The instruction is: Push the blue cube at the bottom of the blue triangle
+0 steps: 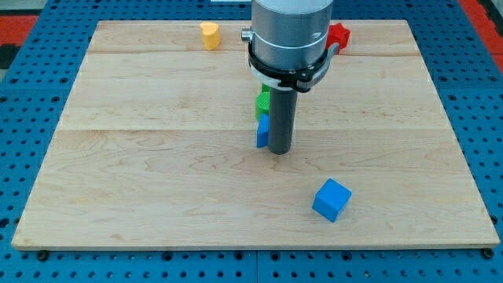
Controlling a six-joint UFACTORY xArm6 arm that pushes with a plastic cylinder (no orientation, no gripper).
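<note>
The blue cube (332,199) lies on the wooden board (157,181) toward the view's bottom right. A blue block (262,131), probably the blue triangle, sits near the board's middle, mostly hidden behind the rod. My tip (280,149) rests on the board touching or just right of that blue block, well up and left of the blue cube. A green block (262,101) sits just above the blue block, also partly hidden by the rod.
A yellow block (209,35) lies near the board's top edge, left of centre. A red block (339,35) sits at the top edge, partly hidden behind the arm's grey body (289,35). Blue pegboard surrounds the board.
</note>
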